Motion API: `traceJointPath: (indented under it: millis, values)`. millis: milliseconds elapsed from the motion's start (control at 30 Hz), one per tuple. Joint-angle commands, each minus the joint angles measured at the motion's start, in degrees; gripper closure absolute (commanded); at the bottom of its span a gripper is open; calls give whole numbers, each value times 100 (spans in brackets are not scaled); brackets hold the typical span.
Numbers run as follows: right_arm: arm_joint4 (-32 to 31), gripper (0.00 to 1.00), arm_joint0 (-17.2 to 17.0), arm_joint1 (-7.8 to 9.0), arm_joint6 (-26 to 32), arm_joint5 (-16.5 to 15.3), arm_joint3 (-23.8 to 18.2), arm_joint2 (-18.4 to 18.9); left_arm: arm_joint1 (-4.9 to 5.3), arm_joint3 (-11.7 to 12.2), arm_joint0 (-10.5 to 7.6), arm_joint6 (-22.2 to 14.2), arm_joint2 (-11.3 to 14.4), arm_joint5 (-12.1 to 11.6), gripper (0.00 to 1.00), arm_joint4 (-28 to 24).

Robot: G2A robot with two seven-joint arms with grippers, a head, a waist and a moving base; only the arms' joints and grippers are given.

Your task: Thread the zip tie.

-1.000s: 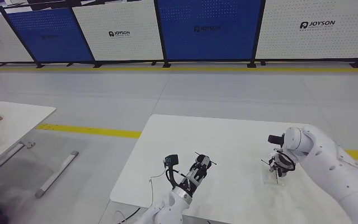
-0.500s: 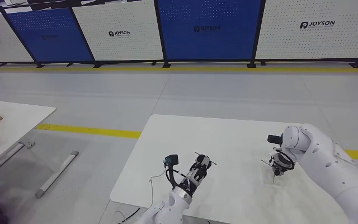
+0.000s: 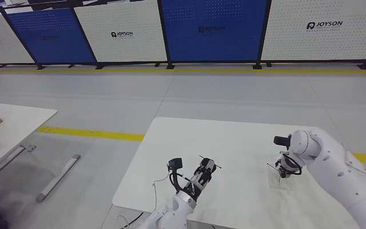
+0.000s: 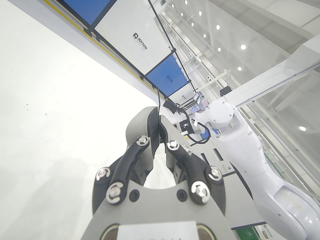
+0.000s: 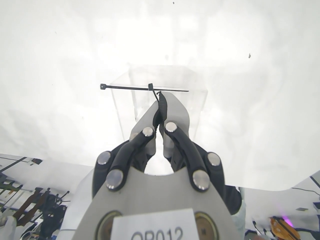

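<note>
**Top view: ties gripped, threading not yet made**

At lower centre of the frame, near the robot, the left tool [image 3: 204,169] is clenched on a black tie [image 3: 210,161]. The tie sticks out crosswise past the tool's tips, over the near part of the bench [image 3: 240,143]. The left wrist view confirms the grip: the pads are closed, with a thin strap end rising free beyond them.

About as near, at lower right of the frame, the right tool [image 3: 284,168] is clenched on a second tie [image 5: 157,96] just above a clear box [image 5: 172,78] standing on the bench. In the right wrist view, a third tie [image 5: 125,87] runs crosswise just beyond those tips. A small head [image 5: 150,86] sits midway along the third tie, at the end of the second tie. I cannot tell whether one passes through the other, or whether the third tie rests on the box. The two tools are well apart.

The step in hand looks like presenting the pieces before mating them. The next move probably calls for bringing the left tool's free tip across to a head at the right tool. The tip should line up squarely with the slot, and both grips need to stay firm because the straps look thin and springy.
</note>
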Motion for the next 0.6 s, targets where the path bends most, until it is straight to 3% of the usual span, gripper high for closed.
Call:
traceJointPath:
  millis: [0,233,400,500,567]
  values:
    - [-36,100,-109,82,-18,-1,-198,143,0,0,0,0,0,0,100,0]
    - [-274,100,-835,521,-332,-1,-1307,1032,0,0,0,0,0,0,100,0]
    - [-465,100,-1854,897,-823,-1,-2481,2161,0,0,0,0,0,0,100,0]
    - [-534,100,-2443,1039,-1010,-1,-3070,2740,0,0,0,0,0,0,100,0]
    - [-534,100,-2443,1039,-1010,-1,-3070,2740,0,0,0,0,0,0,100,0]
